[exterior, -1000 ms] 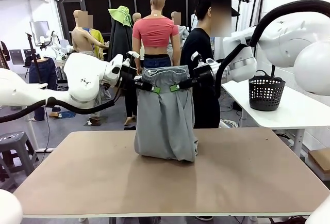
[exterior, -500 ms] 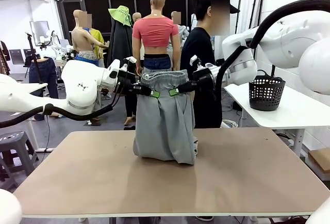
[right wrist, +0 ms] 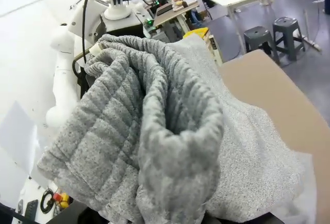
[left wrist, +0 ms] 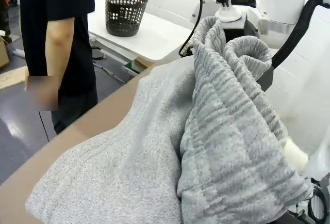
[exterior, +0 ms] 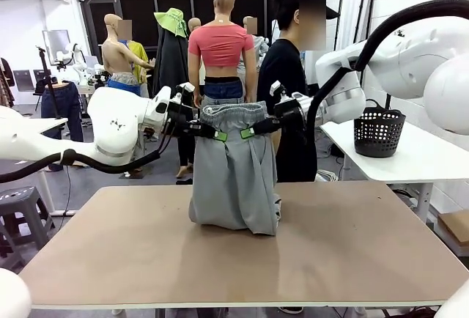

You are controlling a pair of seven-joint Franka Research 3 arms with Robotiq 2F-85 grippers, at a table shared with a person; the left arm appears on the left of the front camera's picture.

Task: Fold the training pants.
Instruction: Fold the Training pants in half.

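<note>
a: where are the training pants?

b: hanging upright over the middle of the table, waistband on top, lower end bunched and resting on the brown surface, gathered elastic band stretched between the two arms

a: left gripper?

b: clamped tight on the waistband at its left end, green pads pinching the grey cloth; from the left wrist, ribbed band bunched right up close, folds of jersey falling away toward the table edge

a: right gripper?

b: same on the other end, closed on the band, roughly level with the left one and near it; from the right wrist, thick roll of ribbed band close to the lens

a: anything else around?

b: person in a black shirt standing just behind the pants at the far side, arm hanging down in the left wrist view; black basket on a white side table to the right, well apart from the pants
</note>
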